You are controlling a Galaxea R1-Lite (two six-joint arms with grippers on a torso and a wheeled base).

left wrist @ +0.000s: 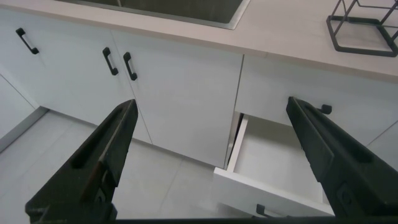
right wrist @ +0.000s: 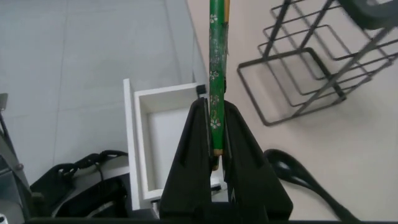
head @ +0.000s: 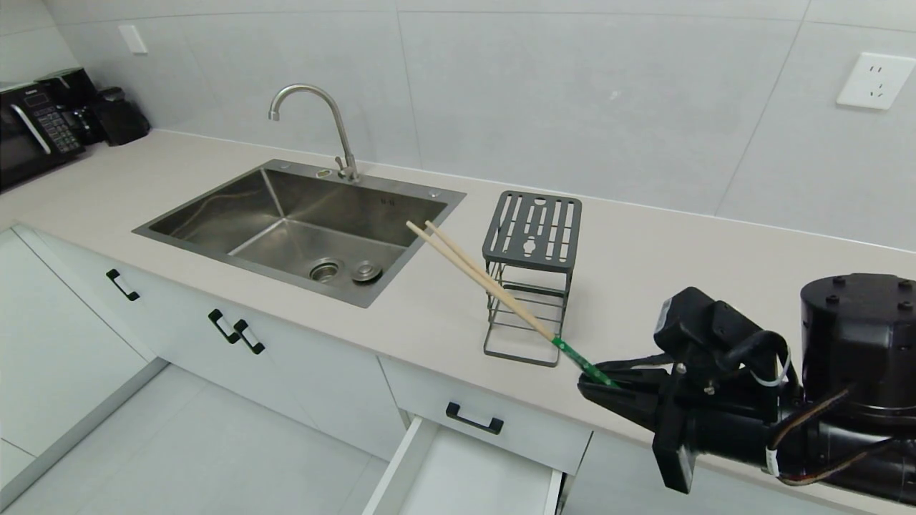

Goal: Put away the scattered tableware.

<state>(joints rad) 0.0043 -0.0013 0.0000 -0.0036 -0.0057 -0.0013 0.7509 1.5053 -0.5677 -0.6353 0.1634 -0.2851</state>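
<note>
A pair of wooden chopsticks (head: pixel 481 277) with green patterned ends (right wrist: pixel 216 74) is held up in the air in front of the dark wire utensil rack (head: pixel 530 272). My right gripper (head: pixel 600 384) is shut on the green ends, and the tips slant up toward the sink. The gripper hangs near the counter's front edge, to the right of the rack (right wrist: pixel 311 56). A black spoon (right wrist: pixel 311 183) lies on the counter beside it. My left gripper (left wrist: pixel 214 162) is open and empty, held well above counter height with the white cabinets in its view, facing the open drawer (left wrist: pixel 273 165).
A steel sink (head: pixel 300 225) with a tap (head: pixel 315 118) is set into the beige counter (head: pixel 644 272) left of the rack. A white drawer (head: pixel 465 476) stands pulled out below the counter edge. A microwave (head: pixel 32 129) and dark appliances stand at the far left.
</note>
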